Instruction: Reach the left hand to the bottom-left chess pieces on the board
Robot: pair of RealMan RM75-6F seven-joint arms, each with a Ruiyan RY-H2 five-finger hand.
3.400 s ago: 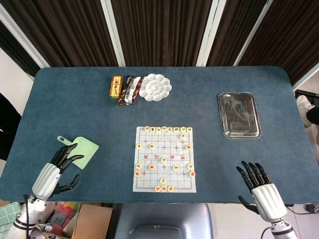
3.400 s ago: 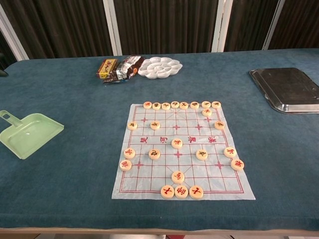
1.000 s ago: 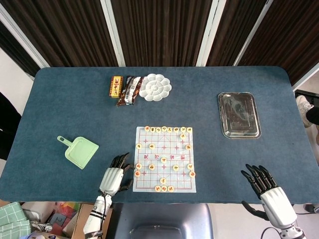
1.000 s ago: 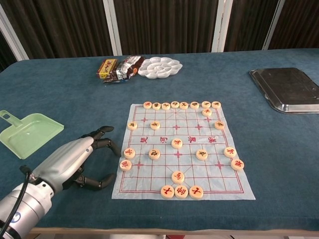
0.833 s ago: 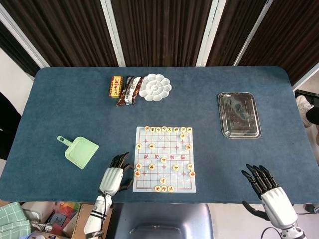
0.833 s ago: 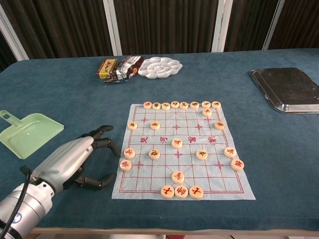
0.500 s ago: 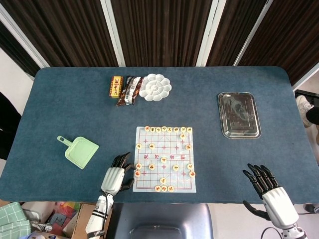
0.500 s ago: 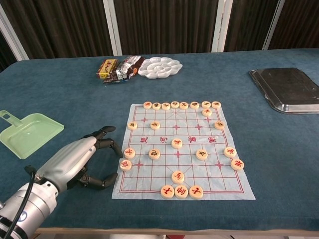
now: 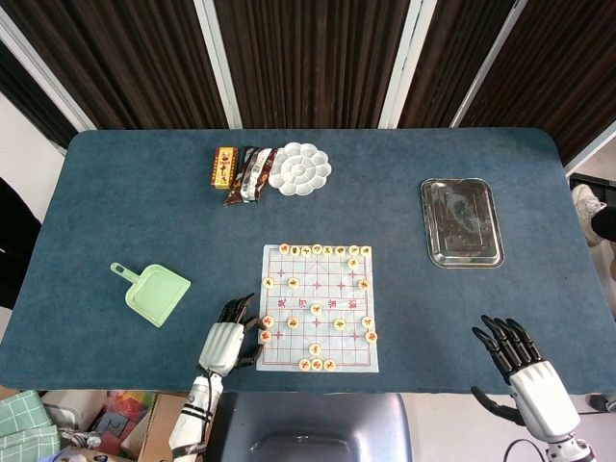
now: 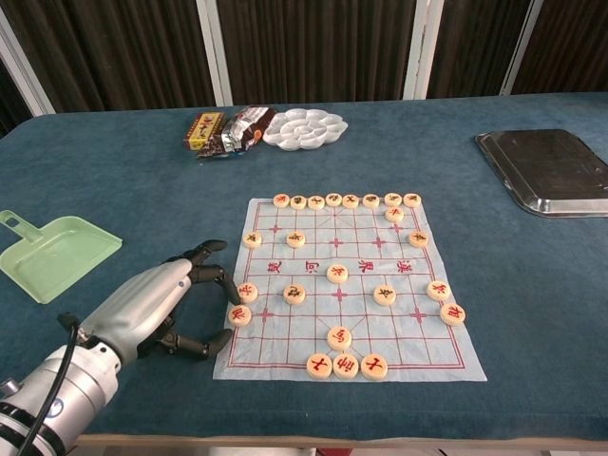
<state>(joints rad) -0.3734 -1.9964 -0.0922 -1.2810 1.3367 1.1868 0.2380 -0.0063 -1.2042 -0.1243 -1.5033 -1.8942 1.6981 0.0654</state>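
The chess board [image 9: 331,278] [image 10: 313,223] is a pale sheet with red lines, lying in the middle of the blue table near its front edge. Round cream chess pieces stand on it. The bottom-left pieces [image 9: 267,328] [image 10: 243,304] sit at the board's left edge. My left hand [image 9: 223,342] [image 10: 157,302] is down at the table top just left of them, open, its dark fingers [image 10: 214,275] spread and almost at the pieces, thumb near the board's edge. My right hand [image 9: 531,377] is open at the front right, off the table's edge, seen only in the head view.
A green dustpan [image 9: 154,292] [image 10: 52,253] lies left of my left hand. At the back are snack packets [image 9: 243,173] [image 10: 223,130] and a white flower-shaped palette [image 9: 299,168] [image 10: 306,127]. A metal tray [image 9: 461,222] [image 10: 548,169] sits at the right.
My left hand has swung in from beside the dustpan to the board's left edge and crept closer to the bottom-left pieces. My right hand has drawn back slightly.
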